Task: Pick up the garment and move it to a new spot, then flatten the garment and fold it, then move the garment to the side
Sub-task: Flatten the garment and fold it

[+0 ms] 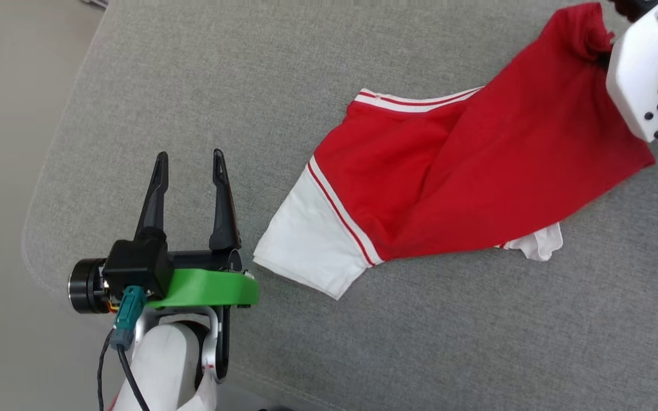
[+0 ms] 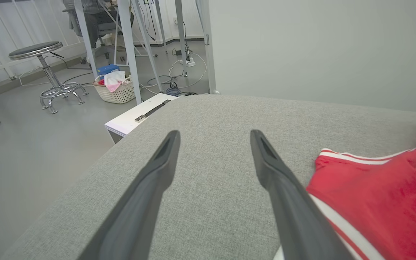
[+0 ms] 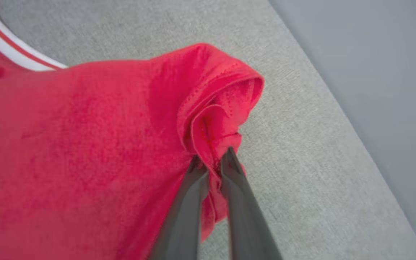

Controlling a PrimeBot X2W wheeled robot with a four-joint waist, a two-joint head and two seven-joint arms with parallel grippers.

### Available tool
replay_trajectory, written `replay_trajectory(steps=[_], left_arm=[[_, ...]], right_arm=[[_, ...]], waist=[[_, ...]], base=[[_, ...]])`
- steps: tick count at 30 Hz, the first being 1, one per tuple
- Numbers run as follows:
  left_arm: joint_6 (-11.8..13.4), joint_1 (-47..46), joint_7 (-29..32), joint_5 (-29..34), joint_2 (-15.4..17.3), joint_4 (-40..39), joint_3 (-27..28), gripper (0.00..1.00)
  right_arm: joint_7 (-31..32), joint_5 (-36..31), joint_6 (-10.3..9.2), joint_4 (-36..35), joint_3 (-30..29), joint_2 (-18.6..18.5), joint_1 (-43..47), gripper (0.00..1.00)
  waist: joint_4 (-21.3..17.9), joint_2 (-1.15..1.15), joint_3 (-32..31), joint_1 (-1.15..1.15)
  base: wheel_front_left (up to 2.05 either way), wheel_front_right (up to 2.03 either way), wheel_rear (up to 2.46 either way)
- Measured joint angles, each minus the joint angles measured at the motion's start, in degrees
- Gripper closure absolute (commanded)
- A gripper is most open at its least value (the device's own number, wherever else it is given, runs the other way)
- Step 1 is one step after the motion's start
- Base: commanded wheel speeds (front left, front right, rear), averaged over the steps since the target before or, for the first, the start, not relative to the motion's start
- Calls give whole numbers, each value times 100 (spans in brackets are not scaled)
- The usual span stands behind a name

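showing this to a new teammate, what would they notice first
The red garment with white sleeves sprawls across the grey cushion, right of centre in the head view. At its far corner the right gripper has its jaws pinched shut on a bunched fold. The left gripper hovers near the white sleeve, jaws open, holding nothing.

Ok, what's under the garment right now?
The grey cushion lies under the garment; a white sleeve peeks out beneath its lower edge. Anything else underneath is covered.

Grey floor (image 2: pixel 31 155) holds a stool (image 2: pixel 36 48) and laundry basket (image 2: pixel 116 94).
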Motion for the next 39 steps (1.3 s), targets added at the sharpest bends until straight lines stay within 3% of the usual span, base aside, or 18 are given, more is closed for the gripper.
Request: replay_trajectory(steps=[10,18,27,28,29,33,39], left_arm=[[-137,475,0,247,-2,107,354,0],[-241,949,0,363,-2,266,559,0],[-301,1296,0,441,-4,420,756,0],[-312,1326,0,447,-5,438,783,0],[-345,1407,0,464,-5,465,864,0],[-352,1470,0,500,-5,486,913,0],[-352,1518,0,545,-7,482,900,0]], right_arm=[[-1133,203,0,135,-116,-20,-278,100],[-1815,374,0,-806,-108,-555,344,100],[-2202,492,0,-1814,-837,-1435,2587,100],[-2217,544,0,-1857,-987,-1474,2928,100],[-2306,723,0,-1881,-1422,-1480,3939,100],[-2420,669,0,-1681,-1986,-1355,5258,100],[-2455,614,0,-1288,-2799,-652,6956,100]], waist=[[-302,0,-712,0],[-662,0,-1341,-1],[-1243,0,-1874,-1],[-1311,0,-1929,-1],[-1500,0,-2077,-1],[-1742,0,-2225,-1],[-1972,0,-2351,-1]], base=[[0,0,0],[0,0,0],[0,0,0],[0,0,0],[0,0,0],[0,0,0],[0,0,0]])
